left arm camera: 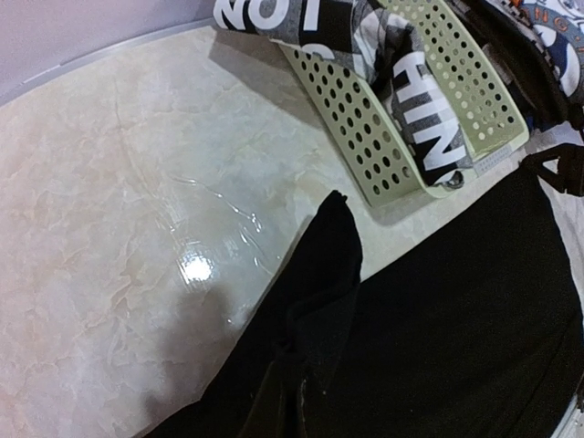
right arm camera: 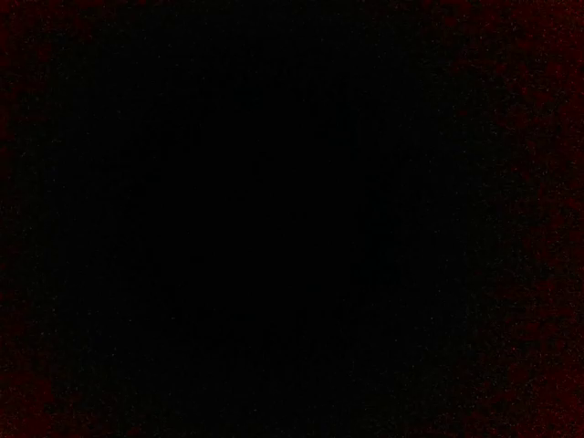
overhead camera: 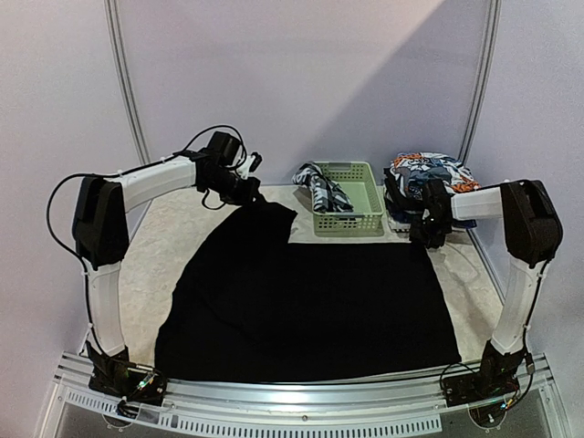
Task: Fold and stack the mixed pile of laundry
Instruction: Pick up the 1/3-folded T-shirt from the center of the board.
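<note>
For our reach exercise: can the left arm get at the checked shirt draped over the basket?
Probably yes, once freed: the left gripper is shut on the black cloth, but the checked shirt hangs close by over the basket rim, nothing between.

Lab booth: plain walls (overhead camera: 301, 73), aluminium-rail table (overhead camera: 157, 239) (marble-look top).

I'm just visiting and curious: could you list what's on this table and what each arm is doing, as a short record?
black cloth: spread across the table
left gripper: shut on the cloth's far left corner
right gripper: at its far right corner, jaws unclear
basket: behind the cloth, shirt draped over its left rim
printed pile: right of the basket
</note>
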Motion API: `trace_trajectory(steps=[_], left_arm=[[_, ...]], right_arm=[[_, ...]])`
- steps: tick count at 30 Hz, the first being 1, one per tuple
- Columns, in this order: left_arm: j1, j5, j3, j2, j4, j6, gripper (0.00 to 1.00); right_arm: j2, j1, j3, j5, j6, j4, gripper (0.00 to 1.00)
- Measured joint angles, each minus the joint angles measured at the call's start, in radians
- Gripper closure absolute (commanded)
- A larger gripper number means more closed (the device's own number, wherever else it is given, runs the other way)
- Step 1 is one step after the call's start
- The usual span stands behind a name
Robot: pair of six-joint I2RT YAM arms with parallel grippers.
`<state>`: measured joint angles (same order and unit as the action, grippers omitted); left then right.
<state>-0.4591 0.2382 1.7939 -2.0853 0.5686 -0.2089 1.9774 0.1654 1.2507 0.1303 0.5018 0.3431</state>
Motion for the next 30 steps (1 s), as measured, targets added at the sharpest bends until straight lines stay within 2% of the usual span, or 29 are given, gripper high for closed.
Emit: trace_trajectory(steps=[3,7,11,19,23,30], left_arm=[[-0.002,-0.001,-0.017,0.000,-0.003,0.000,1.00],[-0.004,-0.004,-0.027,0.000,-0.003,0.000,1.00],[-0.008,-0.004,-0.034,0.003,-0.005,0.000,1.00],[-0.022,-0.007,-0.061,0.045,-0.007,0.000,1.00],[-0.024,-0.008,-0.065,0.059,-0.008,0.000,1.00],[-0.025,-0.015,-0.100,0.080,-0.009,-0.002,1.00]], right_arm=[[0.018,-0.003,0.021,0.002,-0.008,0.009,0.56],[0.024,-0.003,0.024,0.011,-0.010,0.020,0.66],[0.038,-0.003,0.047,0.017,-0.006,0.043,0.71],[0.040,-0.003,0.047,0.017,-0.003,0.046,0.95],[0.040,-0.003,0.046,0.017,-0.002,0.046,0.99],[0.031,-0.003,0.028,0.016,-0.002,0.033,0.99]])
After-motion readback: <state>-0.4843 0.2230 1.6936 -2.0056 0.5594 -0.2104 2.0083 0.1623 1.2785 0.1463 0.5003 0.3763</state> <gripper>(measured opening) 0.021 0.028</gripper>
